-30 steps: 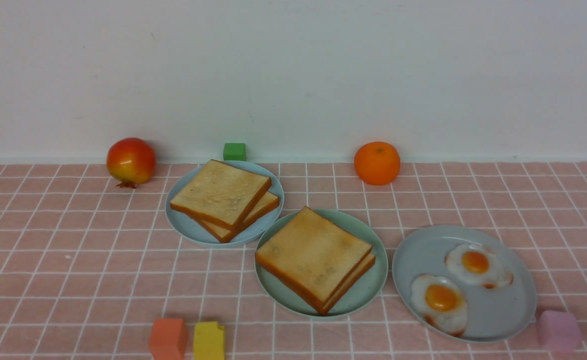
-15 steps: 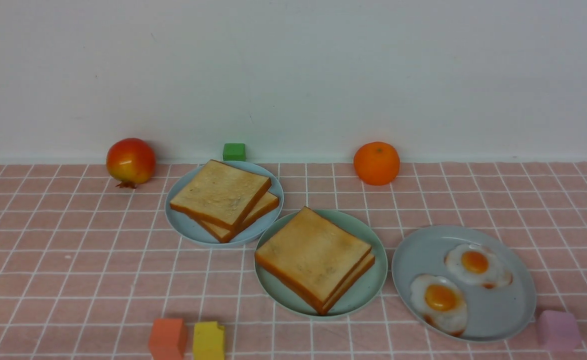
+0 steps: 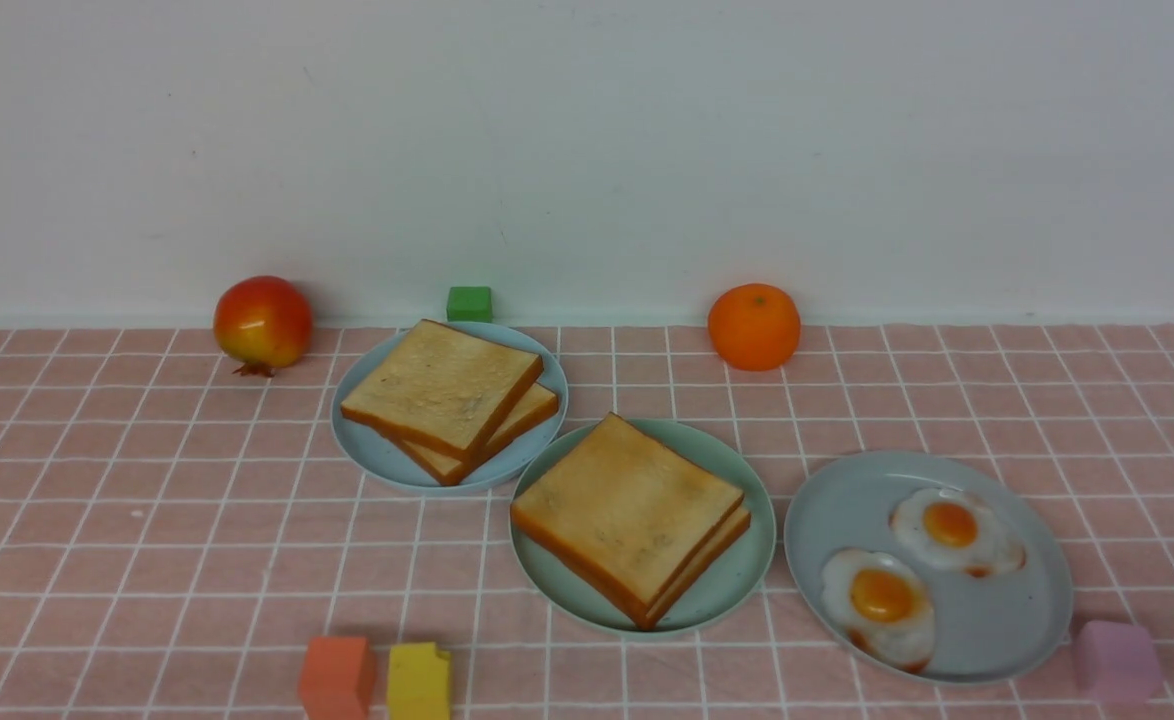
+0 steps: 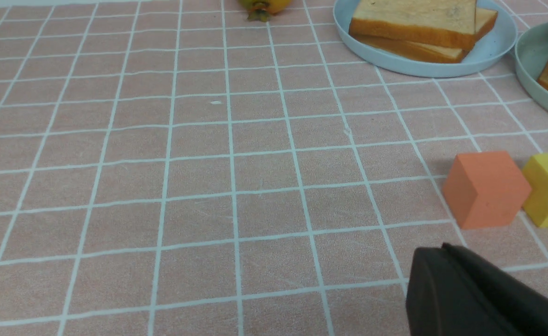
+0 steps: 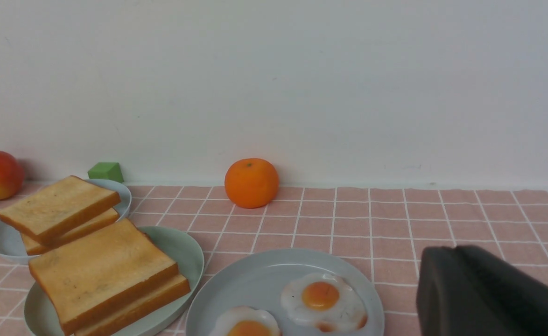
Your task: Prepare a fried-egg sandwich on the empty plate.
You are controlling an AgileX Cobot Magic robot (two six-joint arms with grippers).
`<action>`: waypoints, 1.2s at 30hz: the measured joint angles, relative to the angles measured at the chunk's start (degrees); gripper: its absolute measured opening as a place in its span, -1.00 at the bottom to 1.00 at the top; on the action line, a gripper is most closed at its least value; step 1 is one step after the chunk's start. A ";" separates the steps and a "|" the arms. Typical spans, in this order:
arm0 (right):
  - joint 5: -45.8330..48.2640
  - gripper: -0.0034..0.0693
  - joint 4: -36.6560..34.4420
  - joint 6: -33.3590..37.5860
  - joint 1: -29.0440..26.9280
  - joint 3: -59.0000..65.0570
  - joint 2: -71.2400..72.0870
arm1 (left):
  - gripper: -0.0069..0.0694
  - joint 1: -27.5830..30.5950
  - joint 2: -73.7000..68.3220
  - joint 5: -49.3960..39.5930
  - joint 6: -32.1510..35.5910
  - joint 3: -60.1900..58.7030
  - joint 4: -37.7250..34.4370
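Two golden toast slices (image 3: 627, 510) lie stacked on the mint-green plate (image 3: 747, 570) in the middle of the table; no egg shows between them. The right wrist view shows the same stack (image 5: 101, 268) and plate (image 5: 185, 252). My left gripper (image 4: 444, 247) hovers over bare cloth near the orange cube, its dark fingers pressed together and holding nothing. My right gripper (image 5: 453, 249) sits to the right of the egg plate, fingers together, also holding nothing. Neither gripper appears in the front view.
A pale blue plate (image 3: 387, 465) with two more toast slices (image 3: 442, 385) stands back left. On the grey-blue plate (image 3: 997, 630) lie two fried eggs (image 3: 882, 600). Red fruit (image 3: 262, 322), orange (image 3: 754, 326), green cube (image 3: 469, 302), orange cube (image 3: 337, 678), yellow cube (image 3: 418, 682), pink cube (image 3: 1115, 660).
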State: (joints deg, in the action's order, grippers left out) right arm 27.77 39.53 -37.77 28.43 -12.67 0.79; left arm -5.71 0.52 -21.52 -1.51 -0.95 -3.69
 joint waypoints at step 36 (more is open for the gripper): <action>-0.18 -0.61 0.34 0.06 0.00 0.53 0.00 | -0.71 2.58 0.00 0.60 -0.64 0.00 2.19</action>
State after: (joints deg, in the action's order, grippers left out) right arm 27.58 39.87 -37.71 28.43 -12.14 0.79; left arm -3.13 0.52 -20.92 -2.15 -0.95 -1.50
